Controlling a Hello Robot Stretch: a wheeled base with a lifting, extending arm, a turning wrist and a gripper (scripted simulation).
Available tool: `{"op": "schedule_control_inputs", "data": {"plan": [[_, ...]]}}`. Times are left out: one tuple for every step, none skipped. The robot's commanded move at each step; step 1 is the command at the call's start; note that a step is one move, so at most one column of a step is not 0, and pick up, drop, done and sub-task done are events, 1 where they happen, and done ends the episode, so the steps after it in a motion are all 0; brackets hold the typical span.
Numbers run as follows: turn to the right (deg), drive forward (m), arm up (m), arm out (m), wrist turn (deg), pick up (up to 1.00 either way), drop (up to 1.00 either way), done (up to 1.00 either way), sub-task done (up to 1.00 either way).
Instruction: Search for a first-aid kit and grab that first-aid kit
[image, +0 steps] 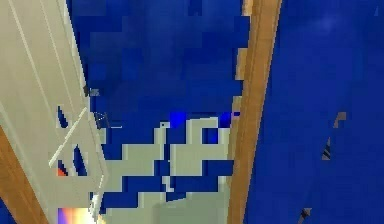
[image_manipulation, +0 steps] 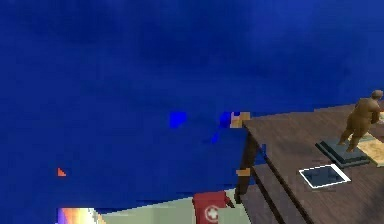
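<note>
The red first-aid kit (image_manipulation: 212, 212) lay at 6 o'clock in the arm side view, at 8 o'clock from the statue (image_manipulation: 361, 125) on the table (image_manipulation: 300, 145); the state of the gripper, and its place relative to the kit, could not be told.

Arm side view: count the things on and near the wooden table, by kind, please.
Statue: 1, standing on the wooden table
Flat white-framed thing: 1, lying on the table
Red case with a white round mark: 1, low beside the table's near corner
Total: 3
</note>
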Motion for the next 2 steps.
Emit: {"op": "schedule_control_inputs", "data": {"plan": [[0.0,0.00,0.00,0.00,45.0,0.00,0.00,0.00,0.00],[0.0,0.00,0.00,0.00,45.0,0.00,0.00,0.00,0.00]]}}
